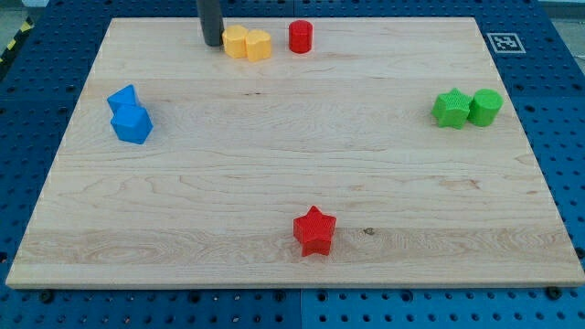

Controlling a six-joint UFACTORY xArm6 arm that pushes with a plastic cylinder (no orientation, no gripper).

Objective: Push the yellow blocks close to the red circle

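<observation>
Yellow blocks [247,43], two touching, just left of red circle [301,37] near the wooden board [274,164] top edge, my tip [213,43] against their left side, no gripper fitted, red star [315,230] far below.

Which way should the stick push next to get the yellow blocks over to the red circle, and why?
Probably a short push toward the view's right. My tip sits just left of the two yellow blocks, which touch each other near the board's top edge. The red circle stands a small gap to their right, roughly in line, so sliding right should close that gap.
</observation>
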